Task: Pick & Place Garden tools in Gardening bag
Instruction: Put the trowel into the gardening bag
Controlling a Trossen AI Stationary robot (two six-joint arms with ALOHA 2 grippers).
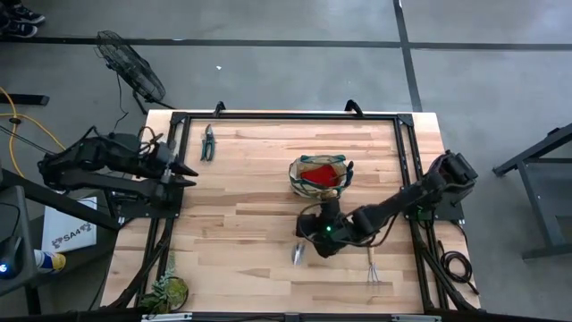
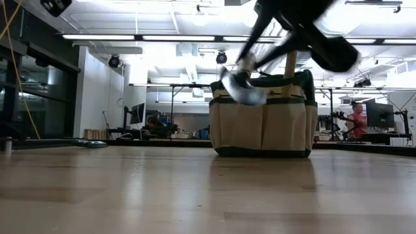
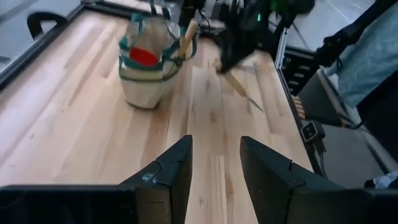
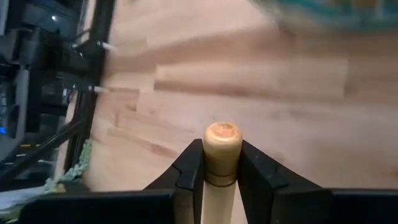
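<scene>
Now R gripper [image 4: 222,163] grips trowel [image 1: 298,252], prob. airborne.

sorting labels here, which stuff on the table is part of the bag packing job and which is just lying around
Job: gardening bag, trowel held by the right gripper, hand rake, pruners, red cloth in the bag.
Lying about: plant clump, fan.

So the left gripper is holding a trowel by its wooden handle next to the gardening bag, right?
Not quite: it is the right gripper that holds the trowel by its wooden handle next to the gardening bag, as the high and right wrist views show. The left gripper is open and empty at the table's left edge.
</scene>
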